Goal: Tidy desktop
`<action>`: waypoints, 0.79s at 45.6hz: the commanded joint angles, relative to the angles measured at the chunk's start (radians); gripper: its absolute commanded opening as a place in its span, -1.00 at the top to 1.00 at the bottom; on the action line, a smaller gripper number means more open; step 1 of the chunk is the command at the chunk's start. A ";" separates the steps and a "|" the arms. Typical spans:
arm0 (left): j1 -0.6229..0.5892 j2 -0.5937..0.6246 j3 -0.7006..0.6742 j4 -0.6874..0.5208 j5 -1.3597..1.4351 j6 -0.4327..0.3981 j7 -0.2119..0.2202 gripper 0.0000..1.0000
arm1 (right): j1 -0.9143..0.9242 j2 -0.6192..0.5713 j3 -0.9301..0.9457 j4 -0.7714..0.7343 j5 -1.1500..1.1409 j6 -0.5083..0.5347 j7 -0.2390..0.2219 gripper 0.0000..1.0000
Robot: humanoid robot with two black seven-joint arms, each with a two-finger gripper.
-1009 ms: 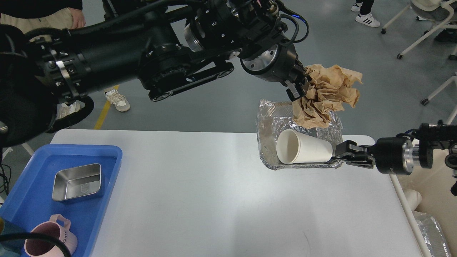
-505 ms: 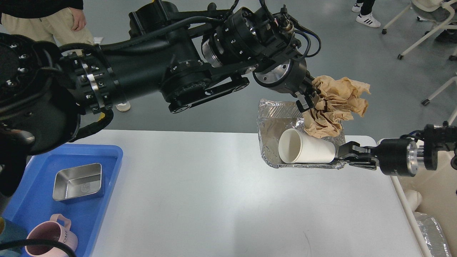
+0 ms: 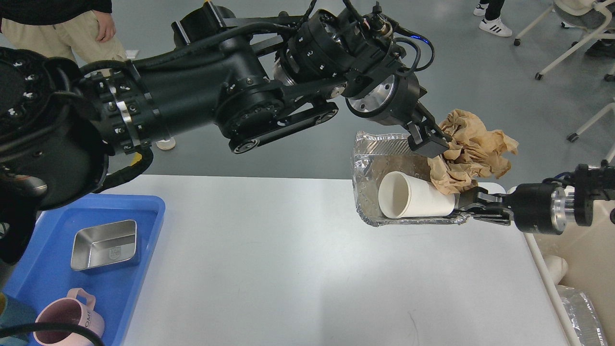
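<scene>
The white desktop (image 3: 288,259) fills the lower middle of the head view. My left gripper (image 3: 430,142) is opening to let go of a crumpled brown paper (image 3: 473,154) above the table's far right corner. My right gripper (image 3: 468,211) is shut on the rim of a foil tray (image 3: 372,154), lifted and tilted above the desktop. A white paper cup (image 3: 415,202) lies on its side in the foil tray, mouth to the left. The brown paper touches the tray's right part and the cup.
A blue plastic tray (image 3: 144,211) at the left holds a steel box (image 3: 103,245) and a pink mug (image 3: 69,322). A cream bin (image 3: 586,259) stands right of the table, with foil (image 3: 581,307) in it. People and chair legs stand on the floor behind.
My left gripper has carried the brown paper slightly to the right, toward the bin side. My right gripper and the foil tray with the cup have shifted slightly right.
</scene>
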 commanded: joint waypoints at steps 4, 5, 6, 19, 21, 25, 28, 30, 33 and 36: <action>0.005 0.020 -0.019 0.000 -0.065 0.053 0.009 -0.86 | -0.007 -0.002 0.001 -0.003 0.000 -0.005 0.000 1.00; 0.007 0.023 -0.022 -0.002 -0.073 0.058 0.018 -0.86 | -0.007 -0.002 0.001 -0.003 0.000 -0.005 0.000 1.00; 0.008 0.033 -0.025 -0.003 -0.080 0.063 0.032 -0.87 | -0.008 -0.004 0.001 -0.003 0.001 -0.005 0.000 1.00; 0.207 0.397 -0.131 -0.202 -0.152 0.067 0.172 -0.93 | -0.018 -0.016 0.001 -0.003 0.001 -0.009 -0.002 1.00; 0.258 0.468 -0.163 -0.248 -0.152 0.067 0.170 -0.94 | -0.021 -0.018 0.001 -0.003 0.001 -0.011 -0.002 1.00; 0.380 0.600 -0.270 -0.342 -0.154 0.073 0.169 -0.94 | -0.024 -0.022 0.001 -0.003 0.003 -0.026 -0.002 1.00; 0.500 0.693 -0.387 -0.406 -0.154 0.084 0.167 -0.94 | -0.030 -0.022 0.000 -0.003 0.003 -0.032 -0.002 1.00; 0.594 0.747 -0.480 -0.439 -0.155 0.090 0.164 -0.94 | -0.035 -0.022 0.001 -0.003 0.003 -0.034 -0.002 1.00; 0.748 0.803 -0.640 -0.463 -0.160 0.093 0.158 -0.94 | -0.038 -0.022 0.001 -0.003 0.003 -0.037 -0.002 1.00; 0.910 0.818 -0.814 -0.471 -0.184 0.090 0.153 -0.94 | -0.038 -0.021 0.001 -0.003 0.003 -0.040 -0.002 1.00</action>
